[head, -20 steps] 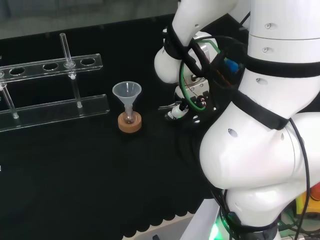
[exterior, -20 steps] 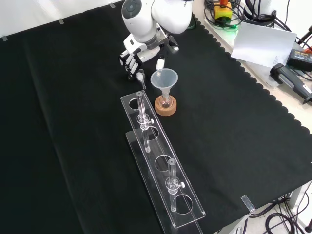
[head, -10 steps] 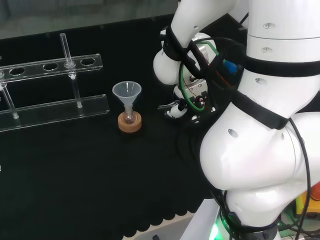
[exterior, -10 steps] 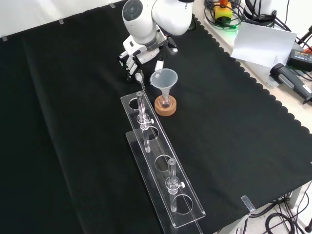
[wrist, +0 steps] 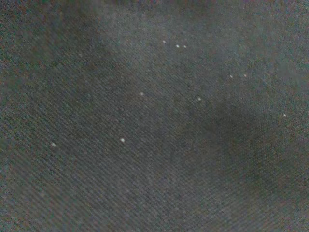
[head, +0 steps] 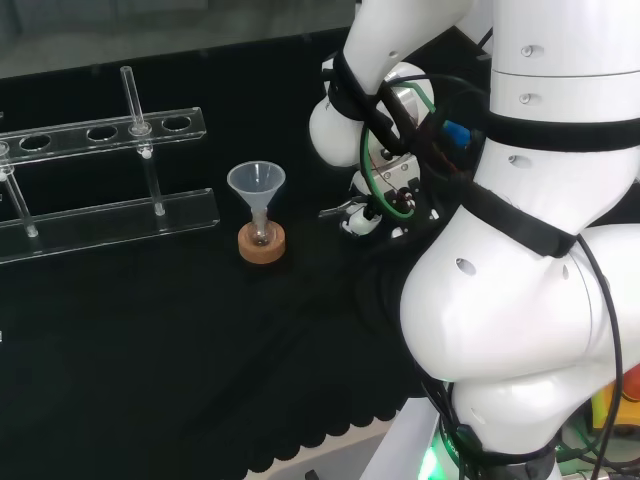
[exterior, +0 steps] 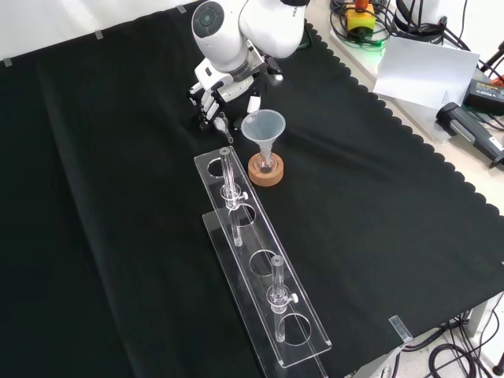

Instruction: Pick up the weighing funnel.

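Hand (exterior: pixel 209 96) half hidden, pinching faint weighing funnel (exterior: pixel 223 124)

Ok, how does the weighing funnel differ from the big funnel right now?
Size: the funnel is a wide cone; the weighing funnel is a much smaller, slim piece. Support: the funnel stands with its stem in a small flask on a cork ring; the weighing funnel is pinched by the hand. Pose: the funnel is upright, mouth up; the weighing funnel looks roughly level in the head view. Both are clear.
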You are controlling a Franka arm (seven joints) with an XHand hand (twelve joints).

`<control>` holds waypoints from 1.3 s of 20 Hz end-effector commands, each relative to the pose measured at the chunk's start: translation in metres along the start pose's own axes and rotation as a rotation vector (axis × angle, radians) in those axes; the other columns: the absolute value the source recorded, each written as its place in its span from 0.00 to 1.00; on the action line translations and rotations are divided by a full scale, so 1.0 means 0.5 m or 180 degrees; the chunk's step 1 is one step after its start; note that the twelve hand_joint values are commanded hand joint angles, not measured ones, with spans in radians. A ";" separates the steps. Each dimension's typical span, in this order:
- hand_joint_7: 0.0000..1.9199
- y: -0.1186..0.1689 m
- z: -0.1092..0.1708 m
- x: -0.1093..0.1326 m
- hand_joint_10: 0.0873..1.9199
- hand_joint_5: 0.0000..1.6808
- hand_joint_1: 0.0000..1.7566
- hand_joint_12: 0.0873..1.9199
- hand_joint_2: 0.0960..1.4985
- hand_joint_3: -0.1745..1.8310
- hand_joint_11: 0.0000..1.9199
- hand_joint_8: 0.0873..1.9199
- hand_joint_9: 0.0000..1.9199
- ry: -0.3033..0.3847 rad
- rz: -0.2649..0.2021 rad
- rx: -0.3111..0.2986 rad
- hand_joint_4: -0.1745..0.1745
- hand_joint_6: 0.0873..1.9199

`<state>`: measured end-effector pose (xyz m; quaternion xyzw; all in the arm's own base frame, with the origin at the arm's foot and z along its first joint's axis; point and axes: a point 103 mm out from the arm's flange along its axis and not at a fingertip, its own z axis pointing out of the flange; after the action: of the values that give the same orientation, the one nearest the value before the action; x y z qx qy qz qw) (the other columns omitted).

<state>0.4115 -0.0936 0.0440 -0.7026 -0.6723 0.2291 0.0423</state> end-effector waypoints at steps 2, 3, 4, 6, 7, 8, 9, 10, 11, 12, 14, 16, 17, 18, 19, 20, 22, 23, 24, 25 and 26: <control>0.52 -0.009 -0.002 -0.011 0.17 0.55 0.53 0.70 0.34 0.36 0.00 0.06 0.40 0.0031 0.0023 -0.0156 0.86 0.02; 0.53 -0.012 -0.004 -0.012 0.17 0.57 0.53 0.71 0.33 0.37 0.00 0.07 0.40 0.0048 0.0034 -0.0211 0.90 0.03; 0.54 -0.014 -0.007 -0.012 0.16 0.59 0.53 0.71 0.33 0.37 0.00 0.07 0.41 0.0079 0.0042 -0.0254 0.93 0.04; 0.60 -0.019 -0.013 -0.012 0.15 0.66 0.53 0.73 0.33 0.39 0.00 0.08 0.45 0.0128 0.0063 -0.0366 0.98 0.07; 0.64 -0.021 -0.016 -0.012 0.14 0.70 0.57 0.74 0.40 0.33 0.00 0.08 0.47 0.0160 0.0075 -0.0420 0.99 0.13; 0.67 -0.024 -0.020 -0.012 0.13 0.72 0.59 0.75 0.48 0.27 0.00 0.08 0.49 0.0194 0.0090 -0.0479 1.00 0.19; 0.69 -0.026 -0.023 -0.012 0.12 0.74 0.61 0.76 0.52 0.22 0.00 0.07 0.51 0.0238 0.0111 -0.0536 1.00 0.21; 0.71 -0.028 -0.027 -0.013 0.12 0.75 0.62 0.77 0.55 0.20 0.00 0.07 0.52 0.0270 0.0125 -0.0584 1.00 0.22; 0.73 -0.029 -0.030 -0.013 0.11 0.76 0.62 0.78 0.56 0.19 0.00 0.06 0.53 0.0299 0.0138 -0.0617 1.00 0.21; 0.74 -0.030 -0.033 -0.014 0.11 0.77 0.62 0.78 0.56 0.18 0.00 0.06 0.54 0.0338 0.0141 -0.0636 1.00 0.21; 0.76 -0.030 -0.036 -0.015 0.09 0.78 0.63 0.78 0.56 0.18 0.00 0.04 0.56 0.0405 0.0168 -0.0656 1.00 0.19; 0.78 -0.030 -0.038 -0.014 0.08 0.80 0.63 0.79 0.55 0.19 0.00 0.03 0.57 0.0446 0.0192 -0.0657 1.00 0.17; 0.79 -0.030 -0.038 -0.014 0.08 0.80 0.63 0.79 0.55 0.19 0.00 0.02 0.57 0.0459 0.0200 -0.0654 1.00 0.17; 0.79 -0.030 -0.038 -0.014 0.07 0.80 0.63 0.79 0.54 0.20 0.00 0.01 0.58 0.0485 0.0215 -0.0653 1.00 0.16; 0.80 -0.030 -0.038 -0.014 0.07 0.81 0.63 0.79 0.53 0.21 0.00 0.01 0.58 0.0507 0.0232 -0.0652 1.00 0.16; 0.80 -0.030 -0.038 -0.015 0.07 0.81 0.63 0.80 0.53 0.21 0.00 0.01 0.59 0.0537 0.0249 -0.0648 1.00 0.16; 0.81 -0.031 -0.037 -0.017 0.06 0.81 0.63 0.80 0.51 0.23 0.00 0.00 0.59 0.0586 0.0281 -0.0647 1.00 0.15; 0.81 -0.031 -0.038 -0.017 0.06 0.82 0.63 0.80 0.51 0.24 0.00 0.00 0.60 0.0601 0.0289 -0.0653 1.00 0.15; 0.81 -0.032 -0.039 -0.017 0.05 0.82 0.64 0.80 0.50 0.25 0.00 0.00 0.60 0.0610 0.0295 -0.0664 1.00 0.15; 0.82 -0.033 -0.042 -0.017 0.05 0.82 0.64 0.80 0.49 0.26 0.00 0.00 0.60 0.0615 0.0297 -0.0671 1.00 0.14; 0.82 -0.033 -0.044 -0.018 0.05 0.82 0.64 0.80 0.49 0.26 0.00 0.00 0.61 0.0634 0.0306 -0.0671 1.00 0.14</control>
<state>0.4044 -0.0952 0.0684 -0.7506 -0.6532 0.0977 0.0217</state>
